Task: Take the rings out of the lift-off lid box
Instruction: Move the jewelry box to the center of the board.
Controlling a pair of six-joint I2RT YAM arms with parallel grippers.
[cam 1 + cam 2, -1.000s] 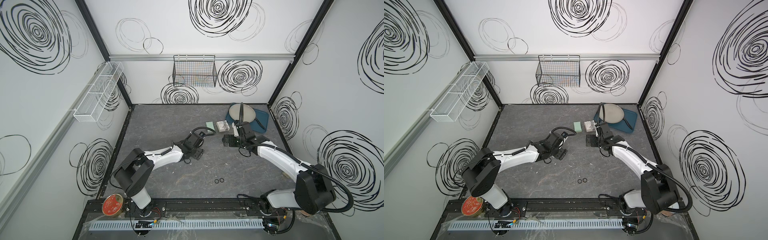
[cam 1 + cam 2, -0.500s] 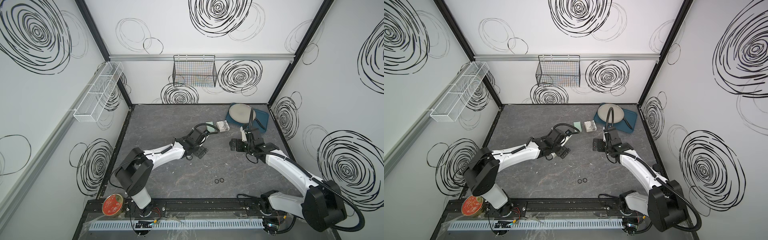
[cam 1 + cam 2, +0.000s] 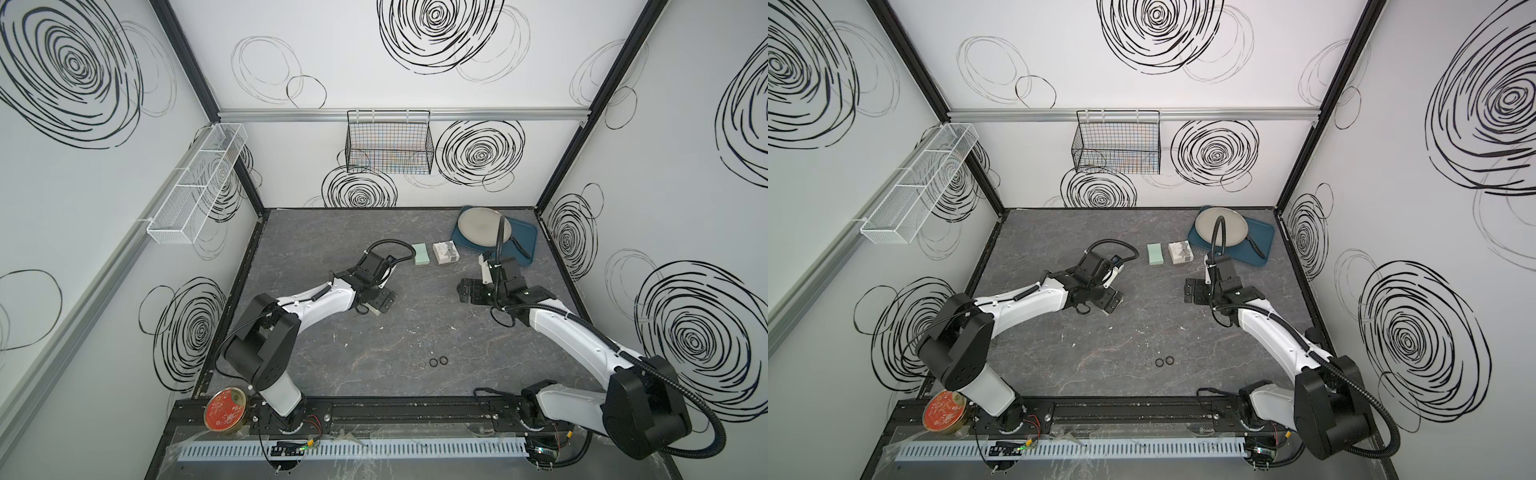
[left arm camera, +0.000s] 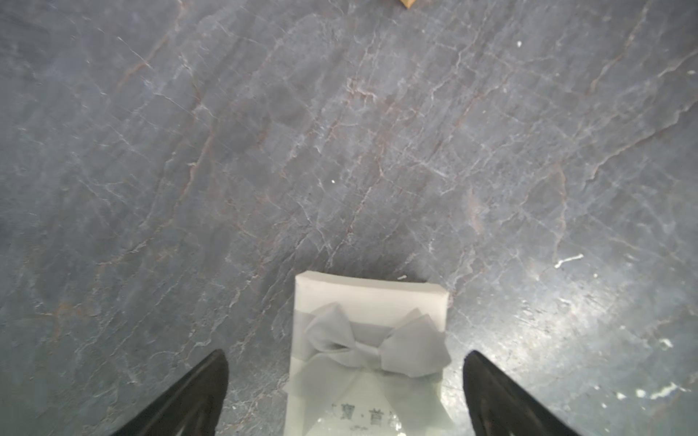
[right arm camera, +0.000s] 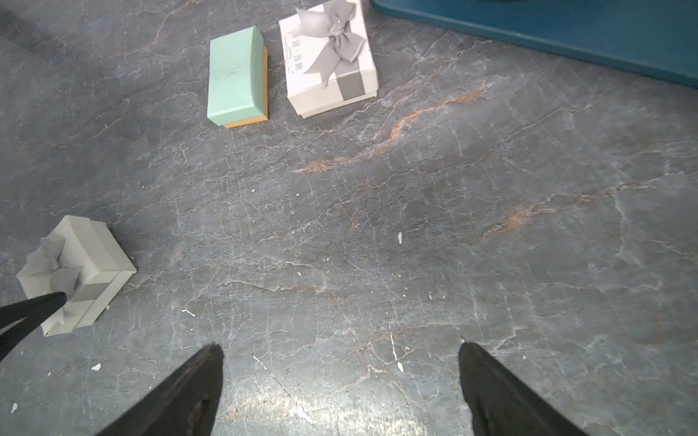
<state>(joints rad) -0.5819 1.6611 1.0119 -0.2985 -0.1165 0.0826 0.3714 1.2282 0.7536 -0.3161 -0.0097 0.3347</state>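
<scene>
rings (image 3: 433,362), tiny thin round bands, two black and the rest pale grey, lie in a short row on the grey marble-patterned tabletop (image 3: 332,232) near its front edge, outside every box; the pale ones show only faintly in both top views. left gripper (image 4: 346,353): black jaws spread wide, astride a small white cardboard box with a grey ribbon bow (image 4: 368,302) that rests on the table, well apart from the rings; a gap shows at each side, so neither jaw touches it. the right wrist view shows this box with its lid on. right gripper (image 5: 340,344): jaws likewise apart and empty, over bare table, well apart from the rings. toward the back wall, a mint-green rectangular box on an orange base (image 5: 236,75) lies just beside a larger white box with a grey bow (image 5: 328,64); behind these, a round grey pan (image 3: 478,226) rests partly on a dark blue tray (image 3: 524,239)
</scene>
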